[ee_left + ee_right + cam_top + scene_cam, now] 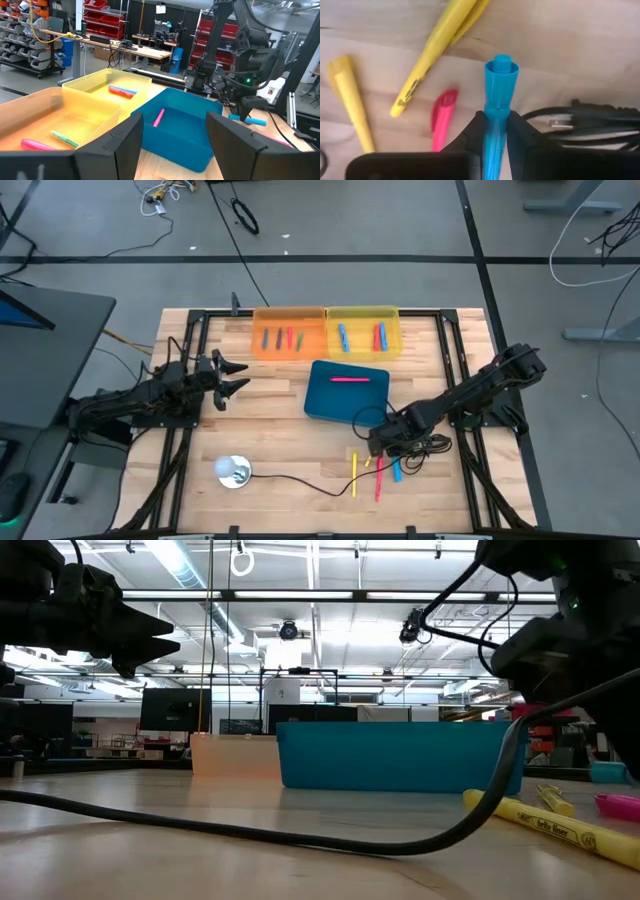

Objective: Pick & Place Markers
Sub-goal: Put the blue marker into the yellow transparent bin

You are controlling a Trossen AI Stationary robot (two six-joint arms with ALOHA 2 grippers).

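Right wrist view: right gripper (496, 131) clamps the blue marker (498, 105) near the blue bin (346, 391); lift straight, clearing the cable (585, 117). Left gripper (237, 376) waits, fingers spread.

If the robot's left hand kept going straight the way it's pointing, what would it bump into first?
Probably the blue bin. The left hand is open and hovers above the table, and the left wrist view looks right between its fingers at that bin's near corner. It may sit high enough to pass over the rim; depth is unclear.
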